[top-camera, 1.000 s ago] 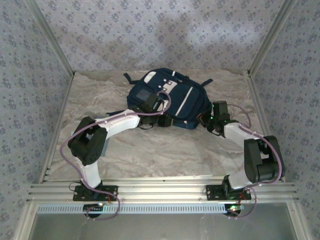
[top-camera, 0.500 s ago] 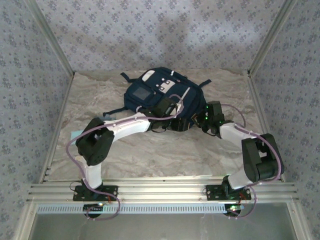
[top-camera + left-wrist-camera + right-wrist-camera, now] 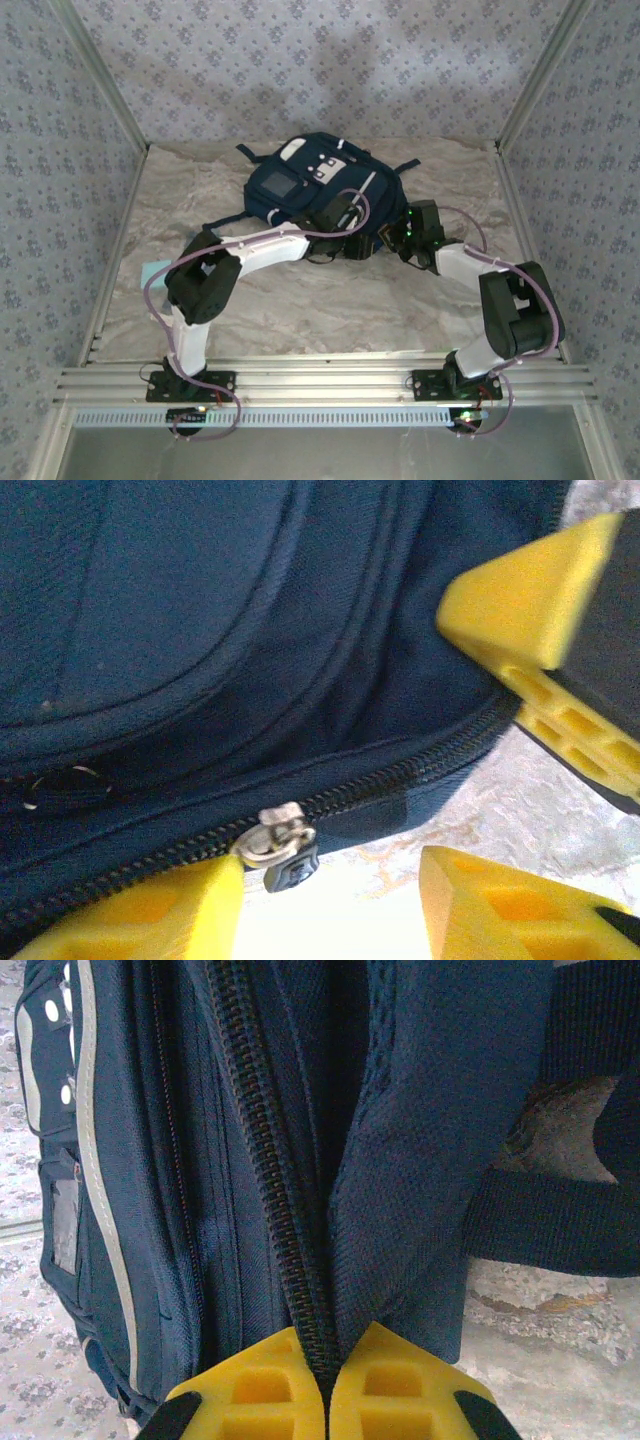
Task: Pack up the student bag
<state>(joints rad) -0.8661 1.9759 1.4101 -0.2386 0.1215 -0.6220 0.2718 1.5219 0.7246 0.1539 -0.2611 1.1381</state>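
The student bag (image 3: 300,180), navy blue with white stripes and a grey patch, lies at the back middle of the table. My left gripper (image 3: 352,243) hovers at its near edge. In the left wrist view the left gripper (image 3: 330,905) is open, and the silver zipper pull (image 3: 278,842) sits just beside its left fingertip on a closed zipper. My right gripper (image 3: 326,1385) is shut on the student bag's zipper edge (image 3: 300,1290), pinching the fabric. One of its yellow fingers (image 3: 530,600) shows in the left wrist view, right of the pull.
A pale blue flat item (image 3: 150,272) lies on the marble tabletop (image 3: 330,300) by the left arm's elbow. Dark straps (image 3: 560,1220) trail from the bag's left side. Patterned walls and metal rails close in the table on three sides.
My left gripper slid right along the bag's near edge toward the right gripper. The bag shifted a little to the left and back. The right gripper kept its pinch.
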